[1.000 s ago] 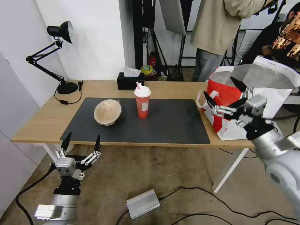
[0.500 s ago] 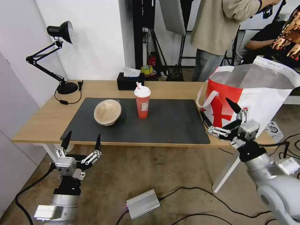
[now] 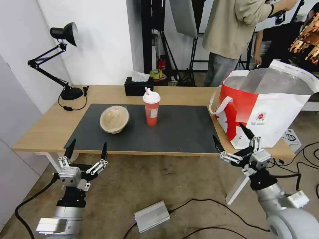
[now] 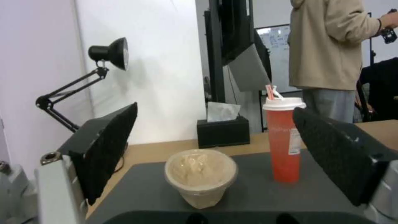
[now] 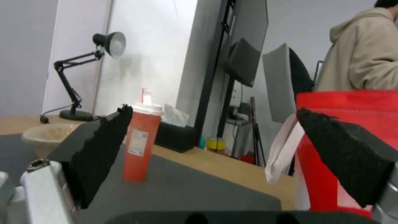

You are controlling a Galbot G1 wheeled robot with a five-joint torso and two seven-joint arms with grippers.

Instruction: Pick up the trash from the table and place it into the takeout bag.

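On the table (image 3: 50, 124) lies a dark grey mat (image 3: 179, 131). A beige lidded bowl (image 3: 114, 119) (image 4: 201, 174) rests tilted on the mat's left part. Right of it a red cup (image 3: 151, 109) (image 4: 284, 141) (image 5: 140, 140) with white lid and straw stands upright. The takeout bag (image 3: 265, 111) (image 5: 352, 121) stands open at the table's right end. My left gripper (image 3: 88, 146) is open and empty, low in front of the table's left front edge. Above the front edge near the bag, my right gripper (image 3: 228, 132) is open and empty too.
A black desk lamp (image 3: 63, 59) stands at the back left and a black tissue box (image 3: 138, 86) at the back middle. People stand behind the table. A silver box (image 3: 152, 215) and cables lie on the floor near a white table leg (image 3: 239, 186).
My right arm has come down from in front of the bag's mouth to above the table's front edge, staying open. The left arm and the objects have not moved.
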